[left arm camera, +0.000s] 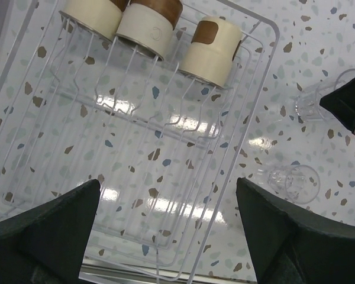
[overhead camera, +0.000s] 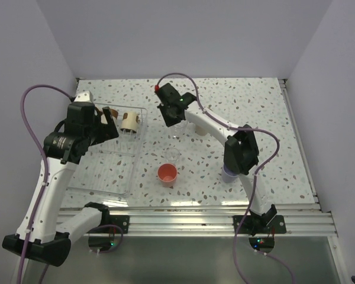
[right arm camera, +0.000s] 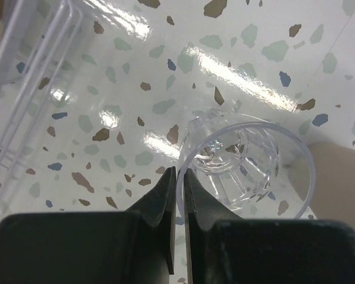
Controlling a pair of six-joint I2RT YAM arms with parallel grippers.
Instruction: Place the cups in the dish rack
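Observation:
The clear dish rack (overhead camera: 133, 171) lies at the left. Three cream cups with brown bands (left arm camera: 149, 26) lie in a row at its far end. My left gripper (left arm camera: 168, 189) is open and empty above the rack's near part. My right gripper (right arm camera: 179, 171) is shut on the rim of a clear cup (right arm camera: 248, 165), one finger inside and one outside. It is just right of the rack (right arm camera: 23, 71). A second clear cup (overhead camera: 173, 155) and the coral-red cup (overhead camera: 167, 173) stand in the middle. The lavender cup (overhead camera: 229, 173) is half hidden behind the right arm. The tall beige cup (overhead camera: 198, 129) stands behind that arm.
White walls close the table at the back and both sides. A metal rail (overhead camera: 189, 222) runs along the near edge by the arm bases. The right gripper (left arm camera: 346, 100) shows as a dark shape at the right edge of the left wrist view.

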